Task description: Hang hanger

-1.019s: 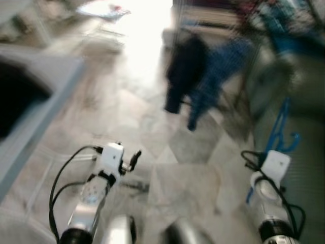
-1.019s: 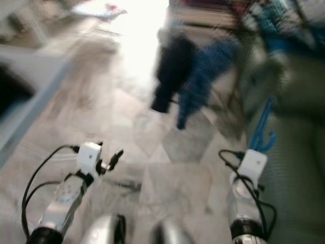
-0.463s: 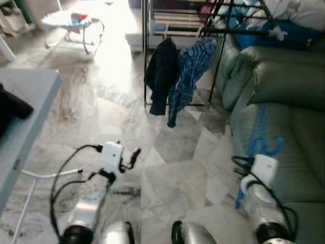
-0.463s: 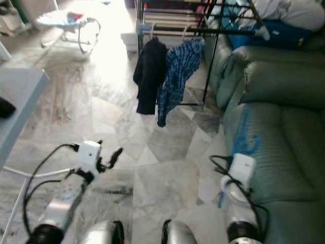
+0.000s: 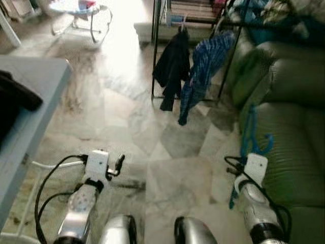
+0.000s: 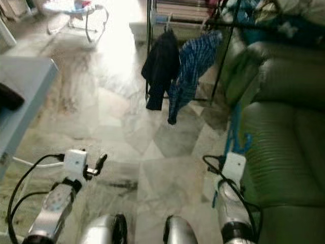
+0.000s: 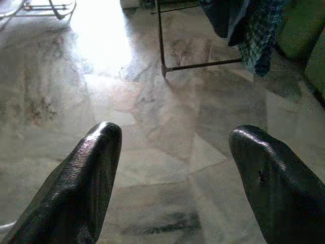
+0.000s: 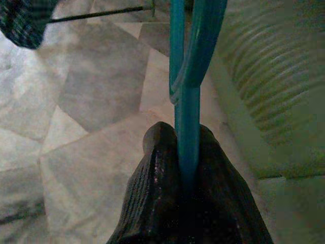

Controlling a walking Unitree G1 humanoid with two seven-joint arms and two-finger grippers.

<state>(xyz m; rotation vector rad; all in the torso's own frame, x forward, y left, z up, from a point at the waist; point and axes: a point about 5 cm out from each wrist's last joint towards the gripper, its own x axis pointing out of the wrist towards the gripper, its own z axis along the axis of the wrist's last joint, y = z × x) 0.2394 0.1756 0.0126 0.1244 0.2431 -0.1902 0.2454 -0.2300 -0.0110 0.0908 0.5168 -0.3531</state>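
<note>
A blue plastic hanger (image 8: 184,76) stands up from my right gripper (image 8: 185,150), which is shut on its lower bar. In the left eye view the hanger (image 5: 250,133) rises above my right wrist, in front of the sofa. My left gripper (image 7: 175,131) is open and holds nothing, low over the marble floor. Ahead stands a black clothes rack (image 5: 154,61). A dark garment (image 5: 172,63) and a blue plaid shirt (image 5: 202,63) hang on it.
A green sofa (image 5: 292,127) runs along the right, close to my right arm. A grey-blue table (image 5: 35,109) with a black cloth (image 5: 12,99) on it is on the left. A baby bouncer (image 5: 81,10) sits far left, in bright light.
The view was blurred a second ago and has kept shifting, so the camera has moved. Both arms have moved, and the hanger is still in the right gripper.
</note>
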